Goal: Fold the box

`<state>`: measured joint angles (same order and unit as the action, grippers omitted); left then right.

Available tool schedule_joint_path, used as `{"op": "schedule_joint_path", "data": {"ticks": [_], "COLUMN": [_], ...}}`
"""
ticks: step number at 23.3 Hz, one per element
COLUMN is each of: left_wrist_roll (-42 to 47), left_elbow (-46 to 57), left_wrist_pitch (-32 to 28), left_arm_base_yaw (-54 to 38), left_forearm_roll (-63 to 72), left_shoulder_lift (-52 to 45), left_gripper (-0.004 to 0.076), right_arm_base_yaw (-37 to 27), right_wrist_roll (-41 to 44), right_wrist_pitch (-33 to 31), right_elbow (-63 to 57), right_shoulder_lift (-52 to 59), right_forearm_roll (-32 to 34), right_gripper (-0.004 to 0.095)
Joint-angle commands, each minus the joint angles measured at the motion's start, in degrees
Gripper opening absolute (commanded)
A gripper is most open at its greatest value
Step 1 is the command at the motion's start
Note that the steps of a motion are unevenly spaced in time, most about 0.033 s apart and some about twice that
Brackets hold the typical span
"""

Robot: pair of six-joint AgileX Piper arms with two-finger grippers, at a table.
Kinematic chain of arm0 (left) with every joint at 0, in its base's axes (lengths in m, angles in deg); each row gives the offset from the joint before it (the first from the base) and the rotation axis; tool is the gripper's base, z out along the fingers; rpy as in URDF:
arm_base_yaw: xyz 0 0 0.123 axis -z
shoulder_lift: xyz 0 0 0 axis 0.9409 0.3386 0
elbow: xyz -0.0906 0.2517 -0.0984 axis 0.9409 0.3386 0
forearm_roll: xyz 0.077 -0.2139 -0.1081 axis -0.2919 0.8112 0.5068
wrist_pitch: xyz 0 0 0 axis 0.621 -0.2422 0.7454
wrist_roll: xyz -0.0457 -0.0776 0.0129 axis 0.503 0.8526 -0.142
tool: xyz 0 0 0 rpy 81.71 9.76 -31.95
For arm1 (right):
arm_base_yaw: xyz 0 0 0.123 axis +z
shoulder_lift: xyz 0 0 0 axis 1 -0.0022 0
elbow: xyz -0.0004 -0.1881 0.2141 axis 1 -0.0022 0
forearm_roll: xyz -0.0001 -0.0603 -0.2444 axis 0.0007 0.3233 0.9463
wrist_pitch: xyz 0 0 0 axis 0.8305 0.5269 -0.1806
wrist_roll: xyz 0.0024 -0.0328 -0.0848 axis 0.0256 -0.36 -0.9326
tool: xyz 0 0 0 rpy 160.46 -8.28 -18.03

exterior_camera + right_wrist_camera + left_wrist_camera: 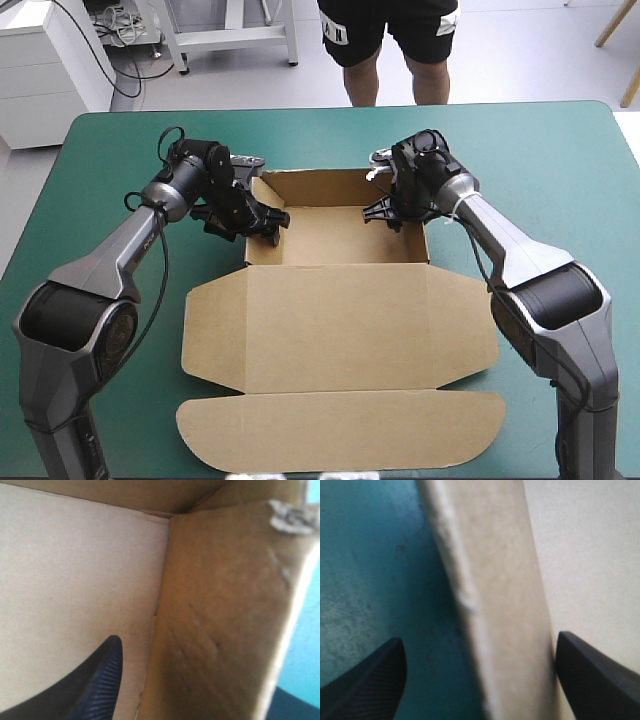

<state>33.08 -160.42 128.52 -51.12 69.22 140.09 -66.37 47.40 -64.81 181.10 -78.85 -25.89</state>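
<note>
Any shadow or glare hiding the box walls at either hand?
High view: even light, no glare, soft shadow inside the brown cardboard box. Left wrist view: teal-green cover darkens beside the wall. Right wrist view: side wall shaded, corner seam readable.

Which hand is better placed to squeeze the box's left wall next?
Left, likely: the left hand stands open astride the left wall, a finger on each side. The right hand is at the opposite wall of the box.
</note>
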Motion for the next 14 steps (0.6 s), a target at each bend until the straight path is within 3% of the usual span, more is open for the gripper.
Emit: {"op": "schedule_joint_path", "data": {"ticks": [1,8,14], "left_wrist_roll": [0.5,0.5,0.5], "left_elbow": [-1.8,-2.2,-13.8], "left_wrist_pitch": [-0.2,2.3,6.3], "left_arm_base_yaw": [0.3,0.3,0.3], "left_forearm_roll": [2.5,3.9,4.4], "left_shoulder_lift": [-3.0,-3.0,-3.7], "left_gripper": [0.0583,0.0583,0.0583], "right_arm_base_yaw": [-0.3,-0.4,-0.4], "right_wrist_roll": [-0.5,-0.5,-0.5], "right_wrist_pitch": [0.5,0.5,0.5], "right_elbow": [1.2,1.3,3.5], "right_shoulder_lift": [5.7,8.5,14.1], "right_forearm_roll": [2.8,2.2,4.5], "right_gripper": [0.0468,0.0468,0.0468]}}
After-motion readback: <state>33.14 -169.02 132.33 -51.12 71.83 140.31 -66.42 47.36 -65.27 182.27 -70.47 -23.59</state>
